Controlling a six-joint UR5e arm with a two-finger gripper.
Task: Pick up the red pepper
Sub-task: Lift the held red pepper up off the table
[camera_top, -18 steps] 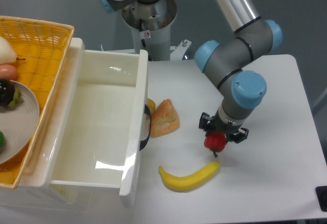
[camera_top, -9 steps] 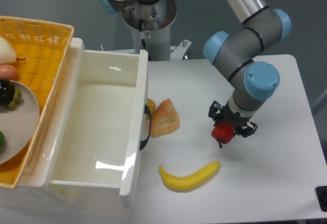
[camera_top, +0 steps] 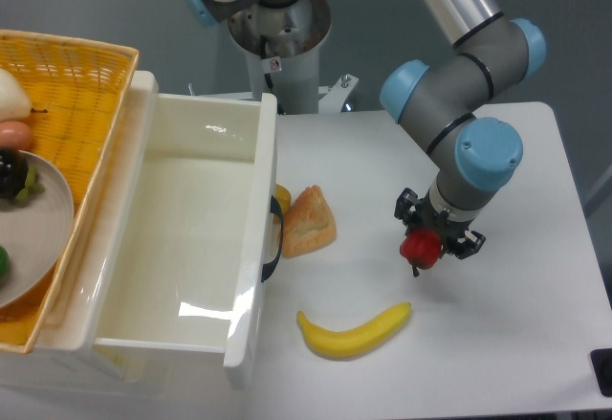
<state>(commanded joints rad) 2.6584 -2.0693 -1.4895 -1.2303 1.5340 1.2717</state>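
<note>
Nearest you, the banana (camera_top: 355,332) lies on the table (camera_top: 535,296), right of the white drawer (camera_top: 186,248). Just beyond it, your gripper (camera_top: 423,249) is clamped on the pepper (camera_top: 420,248), which hangs between the fingers, apart from the banana. Further left, the bread wedge (camera_top: 308,221) sits beside the drawer front. At far left you have the yellow basket (camera_top: 67,76).

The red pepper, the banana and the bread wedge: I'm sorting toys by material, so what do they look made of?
Red pepper: likely hard plastic, glossy, with a bright highlight. Banana: probably smooth plastic or rubber, an even yellow with a soft sheen. Bread wedge: matte, mottled tan; foam or plastic, cannot tell which.
</note>
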